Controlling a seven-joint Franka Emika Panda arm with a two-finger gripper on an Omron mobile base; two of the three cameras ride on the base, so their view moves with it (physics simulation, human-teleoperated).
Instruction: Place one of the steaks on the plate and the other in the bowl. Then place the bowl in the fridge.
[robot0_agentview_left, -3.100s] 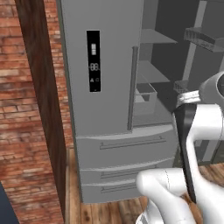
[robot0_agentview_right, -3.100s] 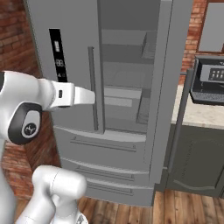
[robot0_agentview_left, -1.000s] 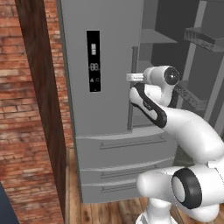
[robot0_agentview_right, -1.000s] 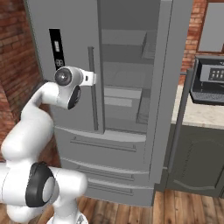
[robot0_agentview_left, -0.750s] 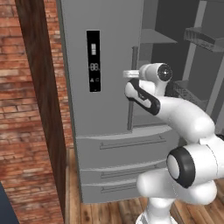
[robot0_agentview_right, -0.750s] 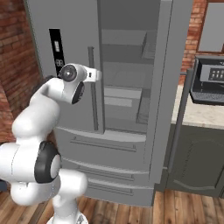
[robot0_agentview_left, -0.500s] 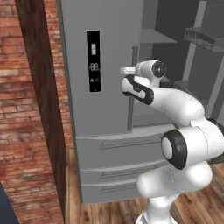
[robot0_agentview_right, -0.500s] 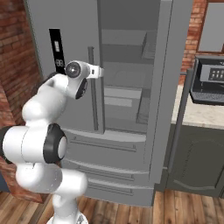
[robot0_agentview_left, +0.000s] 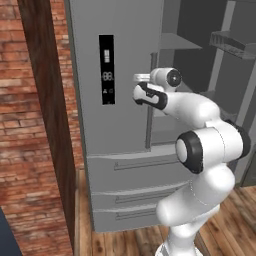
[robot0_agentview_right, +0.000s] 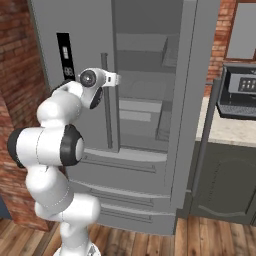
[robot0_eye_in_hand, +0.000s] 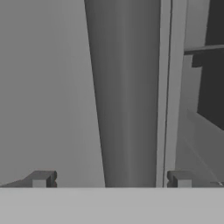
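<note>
Facing one fridge (robot0_agentview_left: 115, 150), one gripper (robot0_eye_in_hand: 111, 179) spread wide around one vertical handle (robot0_eye_in_hand: 127, 96), nothing gripped

The left base view looks forward from behind and left of the white arm at the tall grey metallic double-door fridge (robot0_agentview_left: 115, 125), its black display panel (robot0_agentview_left: 106, 69) left of the two-finger pincer (robot0_agentview_left: 141, 78). The right base view faces the same fridge from behind and right. The hand view looks along the pincer (robot0_eye_in_hand: 111, 178), very near what seems the fridge's long vertical handle (robot0_eye_in_hand: 127, 94), straight ahead between the fingertips.
</note>
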